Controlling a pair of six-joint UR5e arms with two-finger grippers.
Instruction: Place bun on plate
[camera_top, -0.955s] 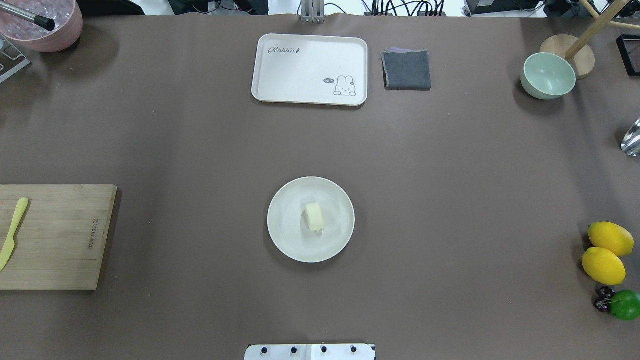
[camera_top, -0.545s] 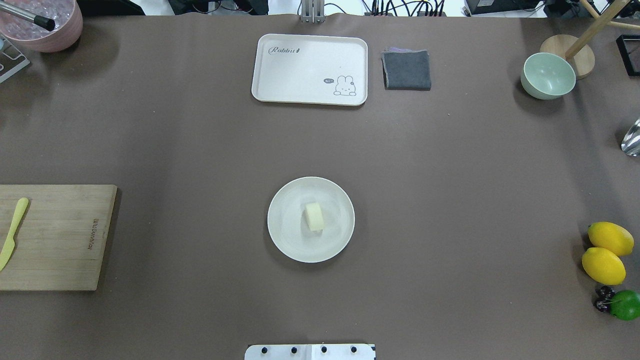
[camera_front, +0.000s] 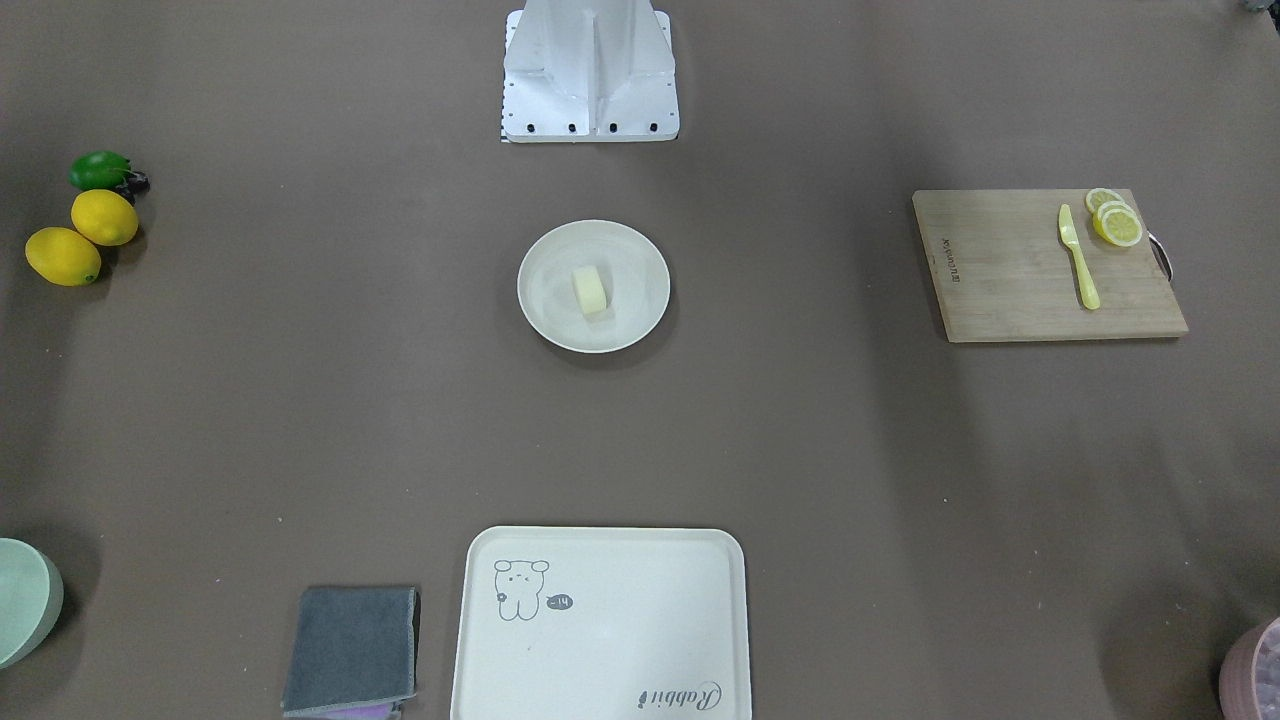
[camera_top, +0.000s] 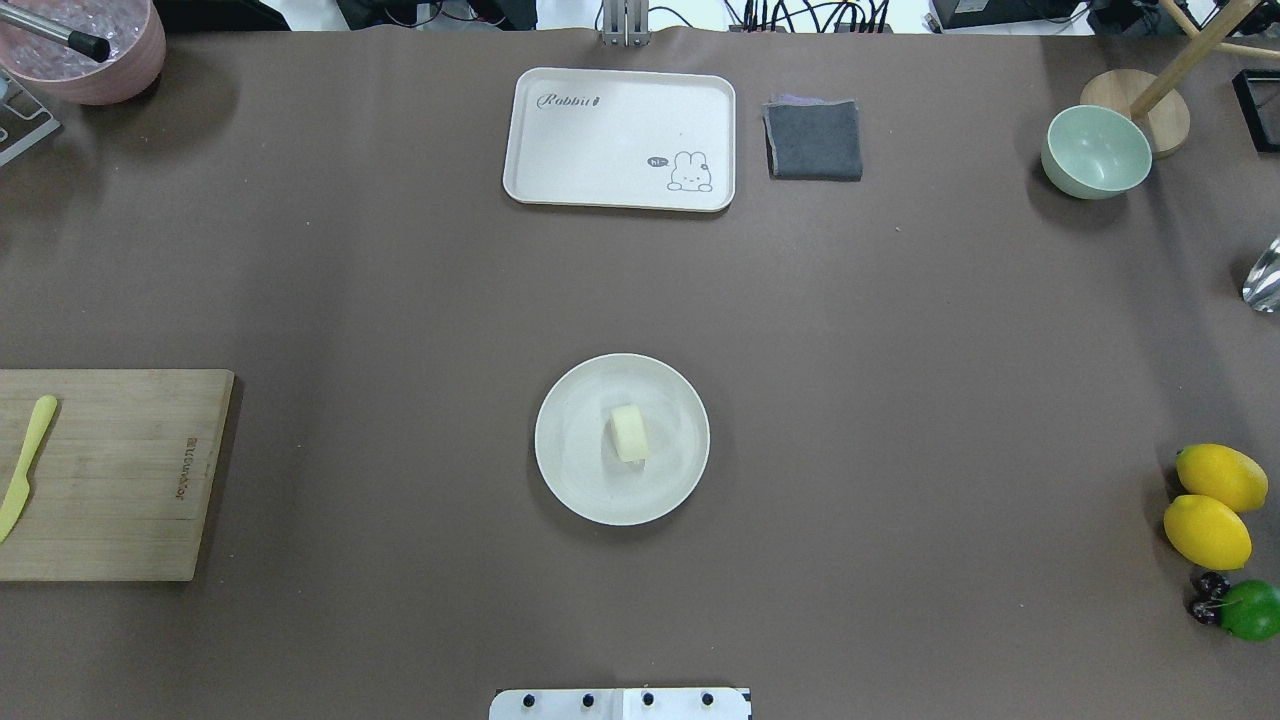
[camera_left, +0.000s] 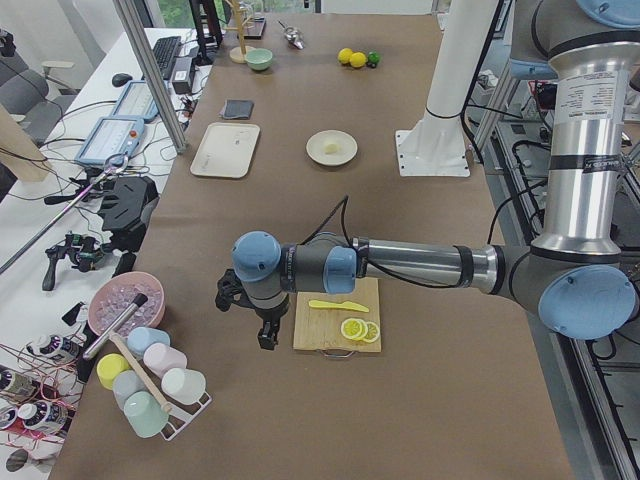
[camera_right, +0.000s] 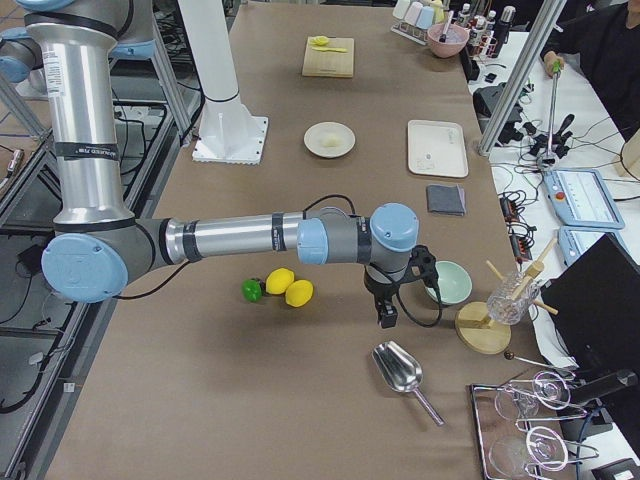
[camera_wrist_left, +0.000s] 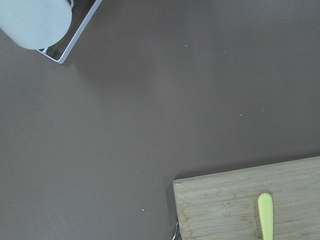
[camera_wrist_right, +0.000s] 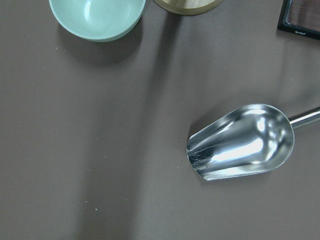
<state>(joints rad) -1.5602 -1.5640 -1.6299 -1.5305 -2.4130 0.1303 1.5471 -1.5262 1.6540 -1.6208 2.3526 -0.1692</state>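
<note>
Centrally: soft rounded bun (camera_top: 629, 433) on smooth round plate (camera_top: 575, 470).

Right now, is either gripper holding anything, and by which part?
Nothing visibly. The bun lies on the plate, far from the left gripper and right gripper.

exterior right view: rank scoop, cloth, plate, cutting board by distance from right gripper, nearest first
1. scoop, on the table right by the right gripper
2. cloth, further along, operators' side
3. plate, mid-table near the robot base
4. cutting board, far end
</note>
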